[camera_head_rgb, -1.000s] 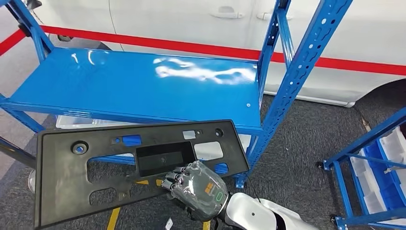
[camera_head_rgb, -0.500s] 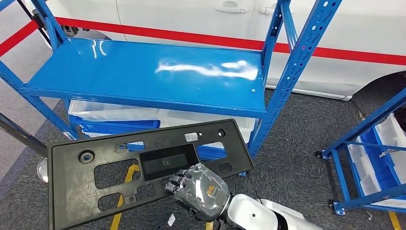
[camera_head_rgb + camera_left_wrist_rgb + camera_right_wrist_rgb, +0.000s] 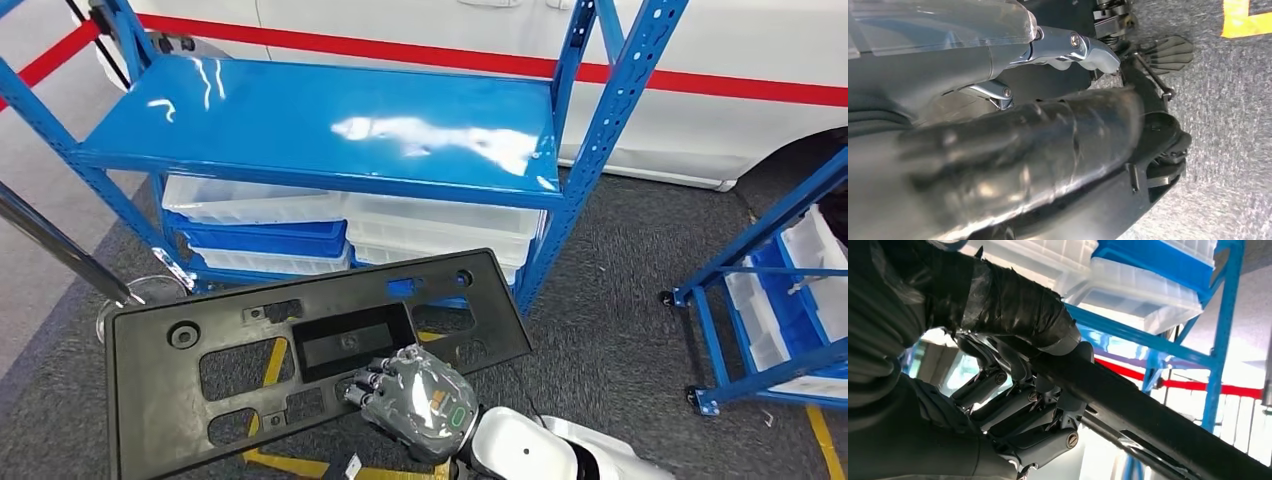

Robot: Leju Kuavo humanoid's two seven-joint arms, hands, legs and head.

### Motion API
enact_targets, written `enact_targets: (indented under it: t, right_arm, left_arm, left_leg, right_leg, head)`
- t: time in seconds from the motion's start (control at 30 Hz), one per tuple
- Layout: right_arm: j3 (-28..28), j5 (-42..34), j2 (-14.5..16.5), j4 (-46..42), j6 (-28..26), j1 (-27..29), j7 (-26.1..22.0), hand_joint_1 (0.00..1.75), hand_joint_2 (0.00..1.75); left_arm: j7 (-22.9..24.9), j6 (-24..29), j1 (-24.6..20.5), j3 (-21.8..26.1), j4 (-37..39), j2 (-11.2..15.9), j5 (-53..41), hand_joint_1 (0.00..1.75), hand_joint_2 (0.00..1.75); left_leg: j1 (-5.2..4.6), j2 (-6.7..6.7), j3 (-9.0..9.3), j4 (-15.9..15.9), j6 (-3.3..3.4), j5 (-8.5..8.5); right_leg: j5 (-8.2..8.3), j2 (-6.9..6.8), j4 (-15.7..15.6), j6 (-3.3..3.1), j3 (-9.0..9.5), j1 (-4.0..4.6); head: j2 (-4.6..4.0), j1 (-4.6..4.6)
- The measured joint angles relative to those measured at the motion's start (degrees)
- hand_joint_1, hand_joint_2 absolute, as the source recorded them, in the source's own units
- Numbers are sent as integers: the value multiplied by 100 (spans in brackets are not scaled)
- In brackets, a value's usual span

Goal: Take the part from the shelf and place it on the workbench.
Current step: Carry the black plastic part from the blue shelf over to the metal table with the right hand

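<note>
The part (image 3: 150, 400) is a long black plastic panel with several cutouts and a rectangular recess in its middle. My right hand (image 3: 415, 400) grips its near edge from below and holds it level, in front of the blue shelf (image 3: 330, 120), whose top board is bare. In the right wrist view the fingers (image 3: 1018, 405) and taped thumb clamp the panel's dark edge (image 3: 1148, 410). My left hand (image 3: 998, 125) hangs over the grey carpet, its fingers apart, with nothing in it.
White and blue bins (image 3: 300, 225) sit on the shelf's lower level. A second blue rack (image 3: 770, 300) with bins stands at the right. A white car (image 3: 720, 40) is behind a red barrier belt. A metal pole (image 3: 60, 250) leans at the left. Yellow tape (image 3: 270, 465) marks the carpet.
The whole picture has shifted: the shelf now lies farther off and its lower bins have come into sight. The panel stays in my right hand's grip.
</note>
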Motion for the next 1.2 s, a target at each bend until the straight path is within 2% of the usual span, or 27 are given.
enact_targets:
  t: [0.07, 0.1, 0.13, 0.2, 0.23, 0.27, 0.3, 0.33, 0.37, 0.43, 0.47, 0.5, 0.57, 0.6, 0.67, 0.73, 0.77, 0.83, 0.87, 0.9, 0.93, 0.97, 1.0, 1.07, 1.1, 1.13, 1.2]
  right_arm:
    - [24, 25, -14, 10, 4, -6, 7, 175, 175]
    - [37, 40, -23, 15, 9, -9, 10, 175, 175]
    - [46, 56, -31, 21, 18, -11, 13, 175, 175]
    - [65, 78, -44, 40, 50, -12, 14, 175, 175]
    - [80, 88, -52, 53, 74, -12, 13, 175, 175]
    - [104, 97, -63, 71, 108, -13, 13, 175, 175]
    - [133, 105, -74, 92, 146, -17, 12, 175, 175]
    - [162, 109, -85, 115, 183, -25, 11, 175, 175]
    - [189, 112, -95, 134, 210, -37, 10, 175, 175]
    - [225, 112, -108, 154, 228, -72, 9, 175, 175]
    - [235, 112, -111, 156, 228, -91, 8, 175, 175]
    - [246, 112, -114, 159, 228, -105, 6, 175, 175]
    - [268, 112, -117, 168, 229, -124, 4, 175, 175]
    - [281, 112, -118, 175, 230, -130, 3, 175, 175]
    - [311, 112, -119, 189, 232, -141, 2, 175, 175]
    - [340, 112, -119, 204, 233, -145, 2, 175, 175]
    - [352, 112, -120, 214, 234, -144, 2, 175, 175]
    - [368, 112, -121, 230, 235, -144, 2, 175, 175]
    - [371, 112, -121, 233, 234, -145, 2, 175, 175]
    - [374, 112, -121, 235, 234, -145, 3, 175, 175]
    - [378, 112, -120, 237, 234, -148, 3, 175, 175]
    - [383, 113, -122, 243, 236, -152, 3, 175, 175]
    - [389, 117, -125, 252, 242, -155, 4, 175, 175]
    - [411, 139, -142, 285, 274, -160, 4, 175, 175]
    - [427, 169, -156, 305, 293, -165, 3, 175, 175]
    - [449, 210, -176, 323, 314, -175, 3, 175, 175]
    - [505, 308, -230, 350, 366, -224, 2, 175, 175]
  left_arm:
    - [3, 1, -2, -2, 1, 1, 0, 0, 0]
    - [5, 1, -7, -2, 1, 1, 0, 0, 0]
    - [7, 1, -15, -2, 1, 2, 0, 0, 0]
    - [7, 0, -35, -2, 1, 5, 0, 0, 0]
    - [6, -1, -44, -2, 1, 7, 0, 0, 0]
    - [4, -3, -53, -2, 1, 7, 0, 0, 0]
    - [3, -5, -62, -2, 1, 8, 0, 0, 0]
    - [2, -9, -70, -2, 1, 8, 0, 0, 0]
    - [1, -14, -75, -2, -1, 1, 0, 0, 0]
    - [-1, -19, -88, -3, -8, -26, 0, 0, 0]
    - [-1, -18, -93, -3, -12, -38, 0, 0, 0]
    - [-2, -16, -98, -4, -15, -42, 0, 0, 0]
    - [-2, -13, -98, -4, -13, -32, 0, 0, 0]
    - [-2, -11, -98, -4, -11, -26, 0, 0, 0]
    - [-3, -8, -104, -4, -10, -11, 0, 0, 0]
    - [-4, -8, -115, -4, -10, 6, 0, 0, 0]
    - [-4, -8, -116, -4, -10, 14, 0, 0, 0]
    - [-3, -8, -100, -4, -9, 29, 0, 0, 0]
    - [-1, -8, -83, -8, -8, 35, 0, 0, 0]
    - [2, -9, -64, -13, -9, 33, 0, 0, 0]
    - [4, -11, -48, -19, -9, 37, 0, 0, 0]
    - [4, -12, -39, -25, -8, 38, 0, 0, 0]
    - [4, -14, -35, -29, -8, 38, 0, 0, 0]
    - [3, -14, -39, -32, -6, 44, 0, 0, 0]
    - [5, -14, -45, -32, -6, 44, 0, 0, 0]
    - [9, -12, -53, -32, -6, 44, 0, 0, 0]
    - [16, -7, -74, -32, -6, 47, 0, 0, 0]
  left_leg:
    - [-5, 13, -76, -3, 138, 52]
    - [-10, 26, -119, -5, 211, 107]
    - [-13, 40, -173, -9, 278, 170]
    - [-40, 53, -317, -3, 364, 299]
    - [-61, 56, -398, 2, 383, 362]
    - [-87, 57, -478, 7, 398, 423]
    - [-117, 56, -550, 10, 409, 476]
    - [-151, 53, -613, 13, 417, 526]
    - [-170, 50, -660, 13, 425, 568]
    - [-187, 49, -717, 12, 406, 644]
    - [-164, 51, -732, 2, 380, 684]
    - [-145, 54, -741, -18, 344, 730]
    - [-130, 47, -751, -90, 281, 800]
    - [-140, 41, -776, -77, 257, 733]
    - [-133, 33, -870, 235, 198, 326]
    - [-86, 36, -956, 863, 112, -127]
    - [-56, 38, -951, 1130, 63, -198]
    - [13, 43, -767, 1210, -45, 25]
    - [53, 43, -594, 989, -119, 162]
    - [72, 33, -405, 708, -194, 183]
    - [76, 14, -254, 440, -214, 133]
    - [73, -6, -182, 262, -203, 34]
    - [57, -23, -165, 204, -150, -38]
    - [55, -14, -243, 216, 2, 8]
    - [46, 0, -282, 225, 79, 57]
    - [39, 15, -340, 223, 159, 120]
    - [12, 30, -492, 223, 272, 262]
  right_leg:
    - [40, 1, -4, 51, -42, -10]
    - [-82, 4, 68, 77, -76, -23]
    - [-306, 10, 245, 99, -134, -35]
    - [-890, 18, 915, 125, -293, -39]
    - [-1067, 20, 1284, 124, -356, -33]
    - [-1108, 22, 1541, 109, -361, -23]
    - [-1029, 24, 1613, 75, -279, -6]
    - [-881, 29, 1466, 13, -91, 23]
    - [-744, 44, 1123, -87, 188, 71]
    - [-708, 65, 307, -318, 749, 166]
    - [-746, 75, 23, -396, 919, 207]
    - [-769, 76, -126, -434, 990, 233]
    - [-629, 64, -323, -443, 1015, 231]
    - [-530, 49, -431, -447, 1010, 206]
    - [-362, 9, -593, -406, 948, 135]
    - [-263, -11, -559, -339, 783, 96]
    - [-228, -20, -504, -291, 680, 72]
    - [-173, -31, -339, -211, 442, 4]
    - [-152, -32, -231, -171, 310, -38]
    - [-131, -27, -126, -126, 180, -54]
    - [-105, -18, -26, -81, 66, -63]
    - [-71, -6, 50, -37, -16, -53]
    - [-24, 7, 85, -4, -63, -33]
    - [54, 20, 99, 33, -97, -36]
    - [-17, 20, 132, 47, -122, -48]
    - [-209, 20, 258, 64, -164, -61]
    - [-827, 19, 821, 88, -285, -66]
  head:
    - [-1, 16]
    - [-1, 20]
    - [-1, 25]
    - [-1, 38]
    - [-1, 43]
    - [-2, 45]
    - [-2, 47]
    - [-2, 48]
    - [-2, 48]
    - [-2, 28]
    - [-2, 21]
    - [-2, 18]
    - [-2, 38]
    - [-2, 41]
    - [-2, 40]
    - [-2, 36]
    - [-2, 34]
    - [-2, 33]
    - [-2, 32]
    - [-2, 16]
    - [-1, -7]
    - [-1, -18]
    - [1, -24]
    - [-1, 11]
    - [-1, 24]
    - [-2, 35]
    - [0, 50]
